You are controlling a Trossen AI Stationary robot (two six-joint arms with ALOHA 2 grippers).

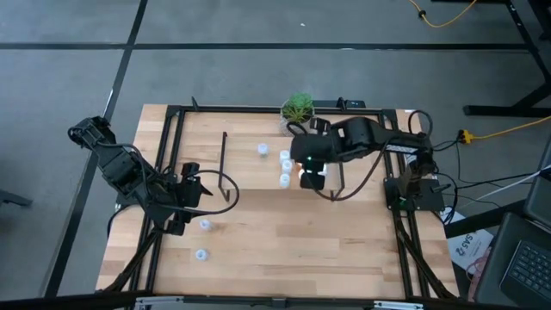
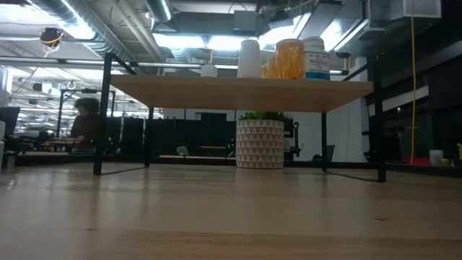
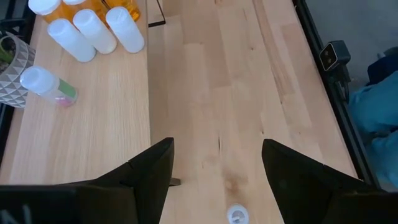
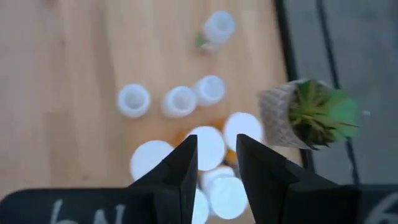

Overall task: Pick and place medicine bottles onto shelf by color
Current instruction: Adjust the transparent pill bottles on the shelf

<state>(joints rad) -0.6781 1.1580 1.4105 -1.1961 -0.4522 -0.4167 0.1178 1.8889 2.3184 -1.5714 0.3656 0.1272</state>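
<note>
The shelf (image 2: 238, 92) stands mid-table and carries medicine bottles: white ones (image 2: 249, 58), orange ones (image 2: 290, 59) and a small one (image 2: 208, 70). From above they show as a cluster (image 1: 285, 168), with one bottle apart (image 1: 263, 149). My right gripper (image 1: 310, 175) hovers over this cluster, its fingers (image 4: 216, 140) a narrow gap apart with nothing between the tips. My left gripper (image 1: 198, 185) waits open (image 3: 216, 143) at the shelf's left end. Two small bottles (image 1: 205, 225) (image 1: 200, 255) stand on the table near it; one cap (image 3: 237, 215) shows below its fingers.
A potted green plant (image 1: 298, 109) stands at the table's far edge beside the bottle cluster (image 4: 311, 118). One clear bottle (image 3: 46, 84) stands upright on the shelf top. Black frame rails (image 1: 172, 155) run along the table's sides.
</note>
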